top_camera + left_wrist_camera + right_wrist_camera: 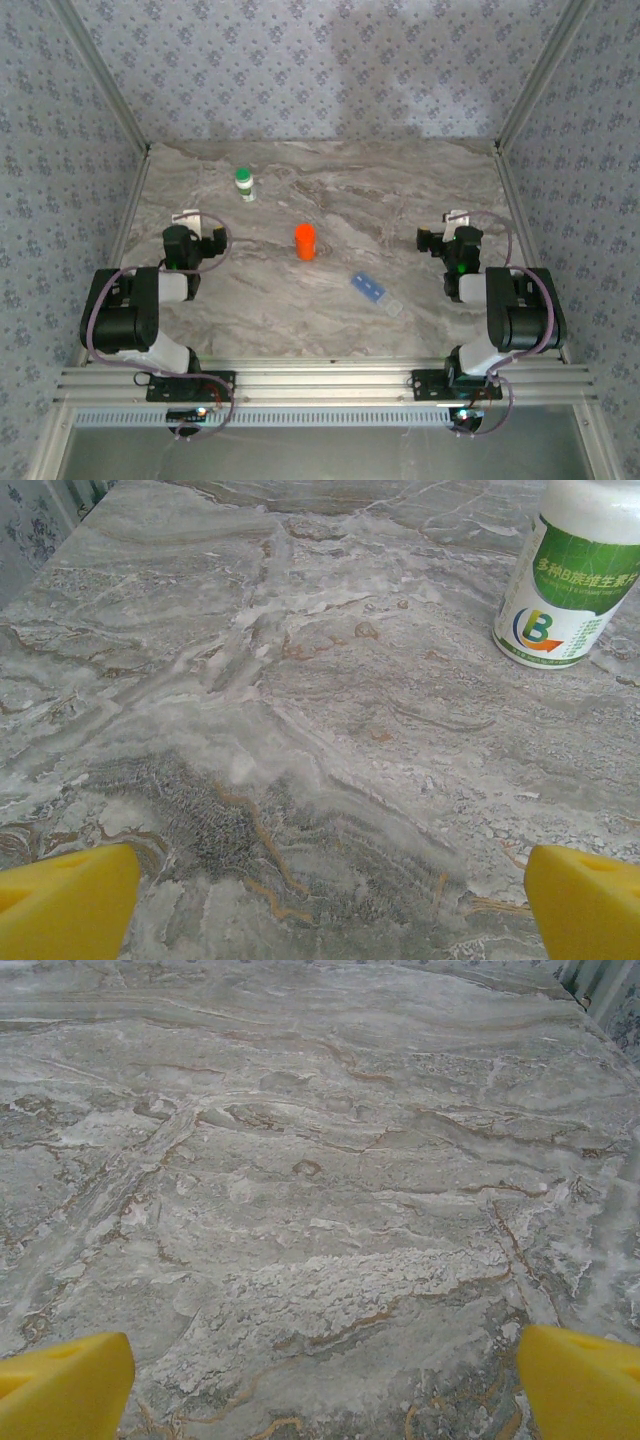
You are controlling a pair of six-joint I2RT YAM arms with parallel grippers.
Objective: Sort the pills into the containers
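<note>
Grey-and-white marble-patterned table (330, 180) with brown veining, viewed from above. Three items rest directly on it, well apart from one another: a white bottle (244, 184) with a green cap standing upright toward the rear left, an orange cylindrical bottle (305, 241) upright near the centre, and a flat translucent blue-and-clear pill box (375, 292) lying diagonally to the near right of the orange bottle. In the left wrist view, the white bottle's label shows a green band, a large letter B and printed characters.
</note>
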